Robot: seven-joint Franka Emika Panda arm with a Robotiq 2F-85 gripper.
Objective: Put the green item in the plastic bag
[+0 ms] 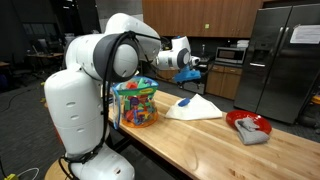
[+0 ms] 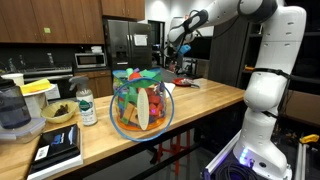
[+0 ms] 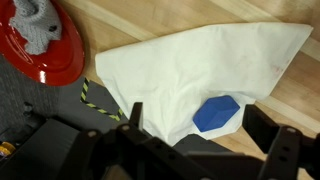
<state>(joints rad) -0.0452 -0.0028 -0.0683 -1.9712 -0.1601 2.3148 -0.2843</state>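
Observation:
The plastic bag [image 1: 137, 103] stands on the wooden counter, transparent and full of multicoloured pieces; it also shows in an exterior view [image 2: 140, 103]. The green item is not in view as a separate piece in any view. My gripper [image 3: 200, 125] is open and empty, raised above the white cloth [image 3: 200, 60] and a small blue piece [image 3: 216, 112] that lies on it. In both exterior views the gripper [image 1: 192, 68] [image 2: 183, 45] hangs high over the counter, to the side of the bag.
A red bowl [image 1: 248, 124] with a grey cloth sits near the counter's end; it also shows in the wrist view [image 3: 40, 45]. A bottle [image 2: 87, 107], bowls and a book [image 2: 58, 148] stand beside the bag. The counter edge runs by the cloth.

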